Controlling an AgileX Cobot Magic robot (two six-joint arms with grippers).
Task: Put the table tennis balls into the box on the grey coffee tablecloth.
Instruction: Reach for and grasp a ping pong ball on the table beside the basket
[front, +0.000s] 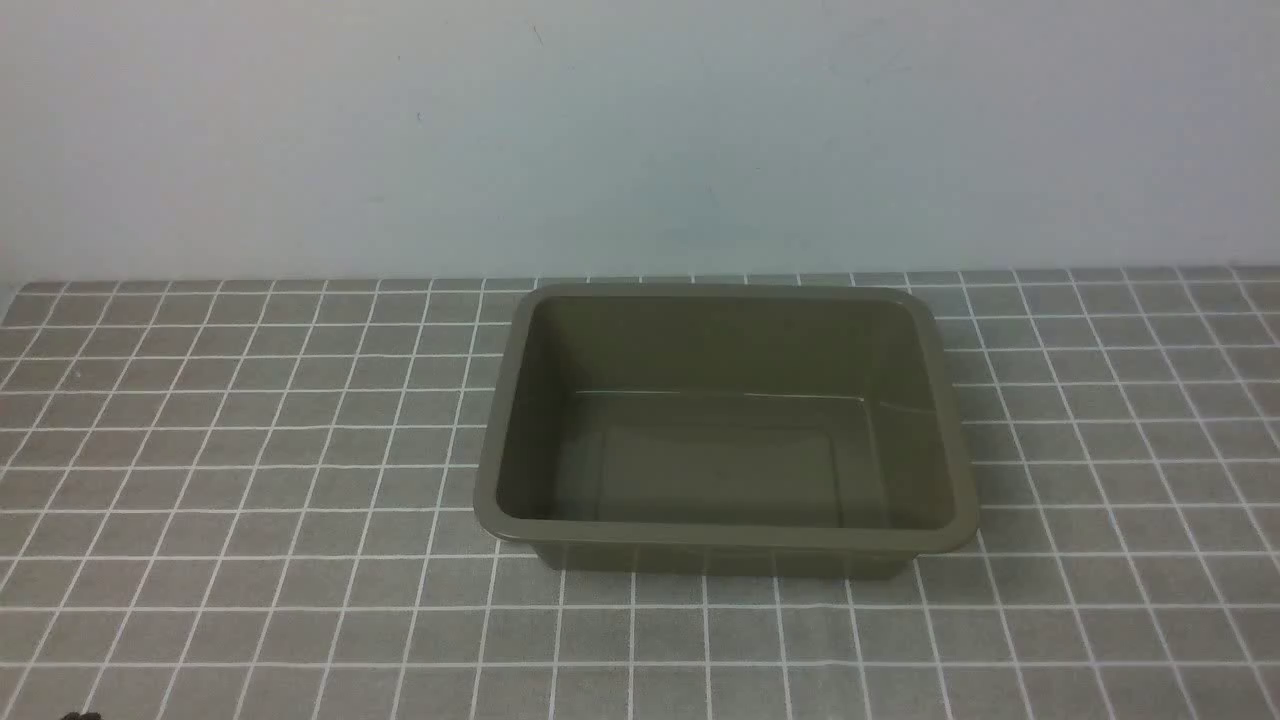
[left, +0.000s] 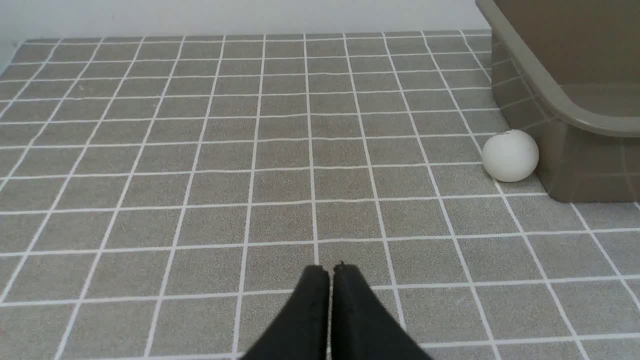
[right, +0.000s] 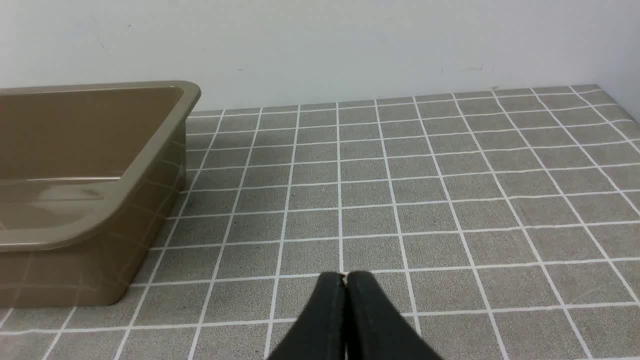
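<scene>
Box (front: 725, 540) sits mid-frame in the front view on the grey coffee tablecloth (front: 250, 450) — table tennis ball (left: 510, 155) just beside its outer wall. Left hand (left: 330, 272) and right hand (right: 346, 277) — both pressed together.

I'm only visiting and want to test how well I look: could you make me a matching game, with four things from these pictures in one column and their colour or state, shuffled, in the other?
Things:
1. ball
2. box
3. cloth
4. left fingers

Descriptions:
A. black, closed together
B. grey with a white grid
C. white, beside the box's outer wall
D. olive green, nothing inside

Pairs: 1-C, 2-D, 3-B, 4-A.
</scene>
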